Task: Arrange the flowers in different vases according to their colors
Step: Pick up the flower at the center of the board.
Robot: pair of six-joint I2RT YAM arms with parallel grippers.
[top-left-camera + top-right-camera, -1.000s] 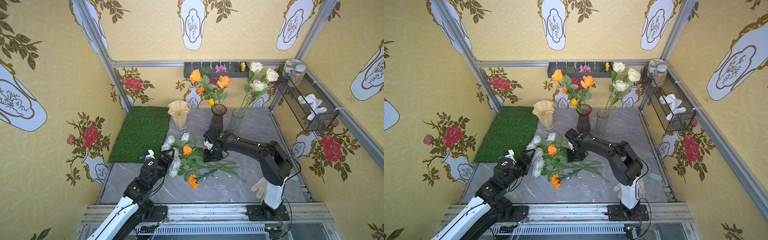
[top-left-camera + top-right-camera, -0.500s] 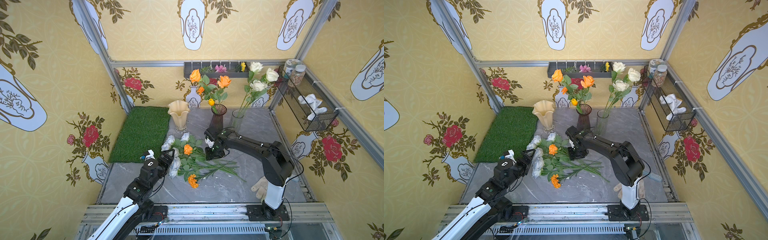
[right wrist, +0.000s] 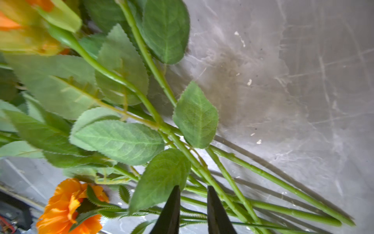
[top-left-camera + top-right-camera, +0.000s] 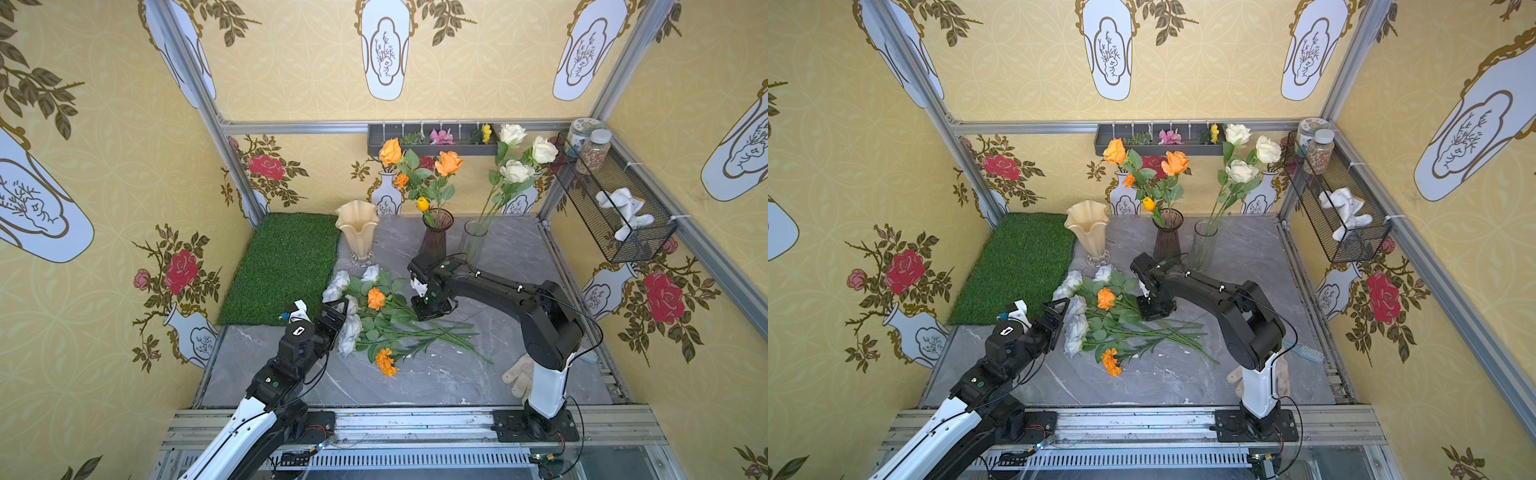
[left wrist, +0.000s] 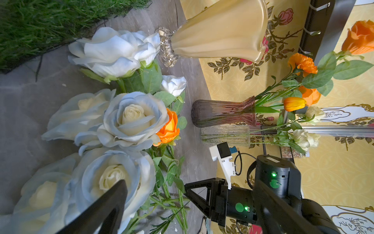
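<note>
Orange blooms and cream roses stand vased; pale roses, two orange flowers lie on the bench (amber vase empty). Left claw gapes; right claw, astride stems, grip unclear.

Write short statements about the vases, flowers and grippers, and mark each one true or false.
1. The cream vase is empty. True.
2. The purple vase holds nothing. False: it holds orange flowers and a yellow tulip.
3. The left gripper is open. True.
4. The clear vase lies on its side. False: it stands upright.
5. The right gripper hangs over the cream vase. False: it is over flower stems.
</note>
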